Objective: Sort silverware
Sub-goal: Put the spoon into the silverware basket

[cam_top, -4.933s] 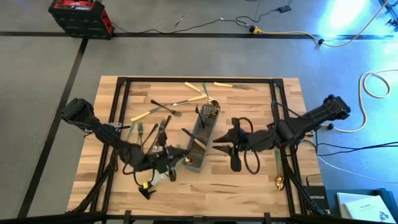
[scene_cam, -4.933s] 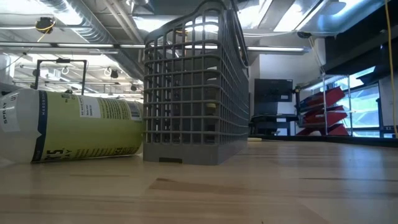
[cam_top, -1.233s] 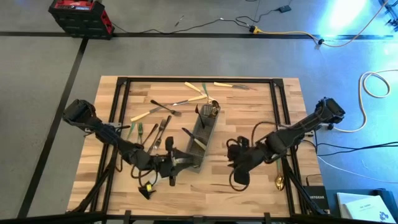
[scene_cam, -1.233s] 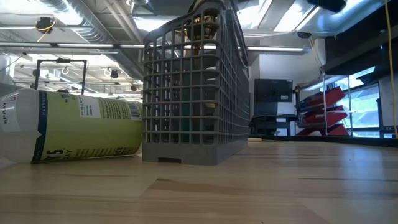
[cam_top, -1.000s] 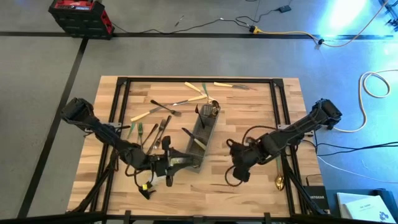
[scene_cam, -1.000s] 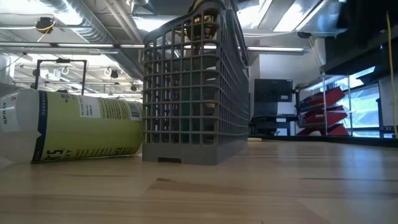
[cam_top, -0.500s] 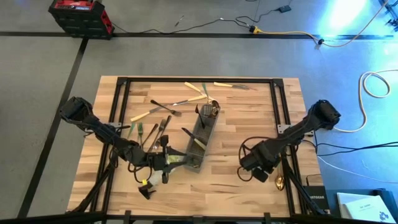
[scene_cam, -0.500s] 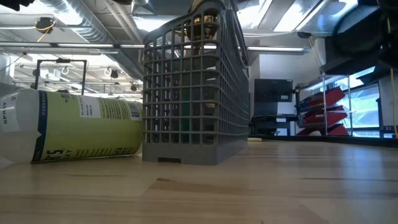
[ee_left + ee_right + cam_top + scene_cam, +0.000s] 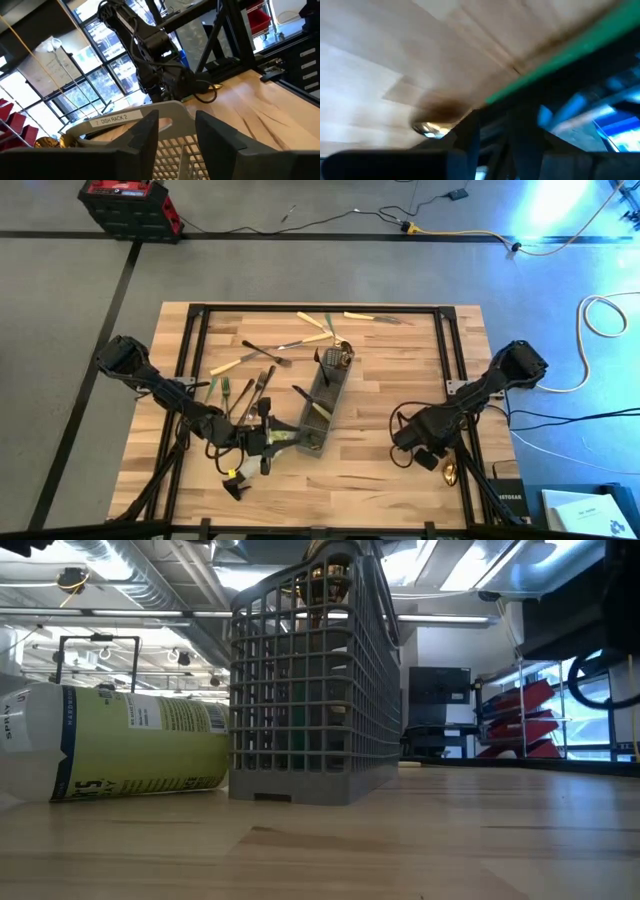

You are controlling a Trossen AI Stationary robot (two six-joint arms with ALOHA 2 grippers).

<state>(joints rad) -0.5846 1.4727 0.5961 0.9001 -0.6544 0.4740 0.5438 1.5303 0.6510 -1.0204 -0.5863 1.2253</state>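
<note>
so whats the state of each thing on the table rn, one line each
grey mesh caddy: upright, some silverware inside
spray bottle: lying on its side
loose silverware: flat on the table, unsorted
gold spoon: lying by the table's right edge
left gripper: open, over the caddy rim
right gripper: near the gold spoon

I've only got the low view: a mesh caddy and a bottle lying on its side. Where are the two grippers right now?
Observer: The left gripper is at the near end of the grey mesh caddy, its fingers apart by the rim.
Operator: And the right one?
Observer: The right gripper is down near the table's near right corner, beside a gold spoon lying there.
Operator: Anything left to sort?
Observer: Yes, several loose forks and knives lie on the table on the left arm's side of the caddy and beyond it.
</note>
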